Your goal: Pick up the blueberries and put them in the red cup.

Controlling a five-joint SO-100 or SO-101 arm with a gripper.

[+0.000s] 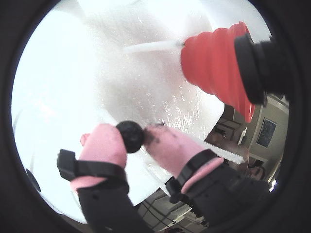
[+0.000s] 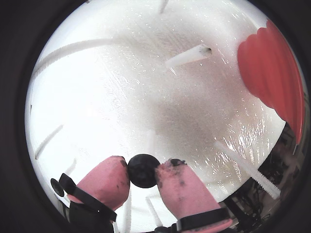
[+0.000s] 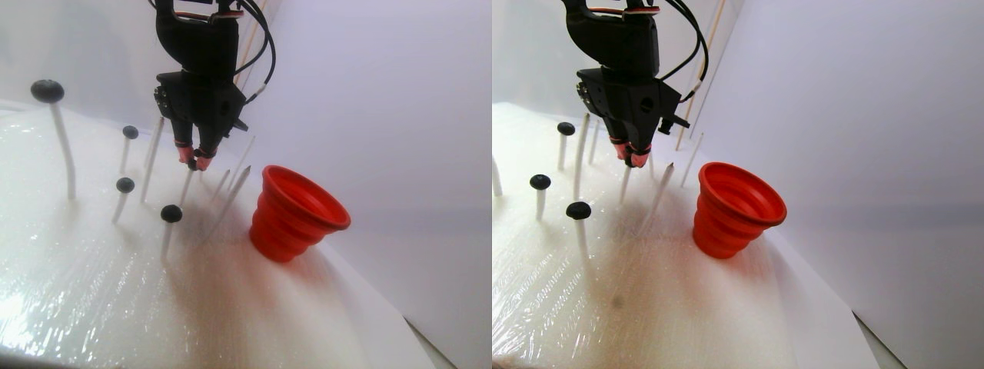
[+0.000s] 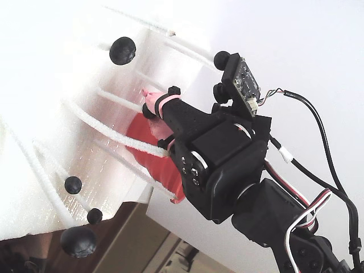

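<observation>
My gripper (image 1: 131, 138) has pink-covered fingers and is shut on one blue-black blueberry (image 1: 129, 136), pinched between the fingertips above the white surface. In the other wrist view the same blueberry (image 2: 143, 170) sits between the stained pink fingertips (image 2: 176, 182). The red cup (image 1: 214, 63) with ribbed walls stands up and to the right of the gripper, also in the other wrist view (image 2: 267, 73). In the stereo pair view the gripper (image 3: 194, 160) hangs left of and behind the red cup (image 3: 296, 211). Several more blueberries (image 3: 171, 213) sit on top of thin white sticks to its left.
A white foam base (image 3: 92, 292) wrapped in shiny film carries upright white sticks, some bare (image 2: 187, 56). One bare stick (image 3: 234, 192) leans between gripper and cup. The base's edge (image 3: 384, 307) runs close beside the cup. A pale wall stands beyond.
</observation>
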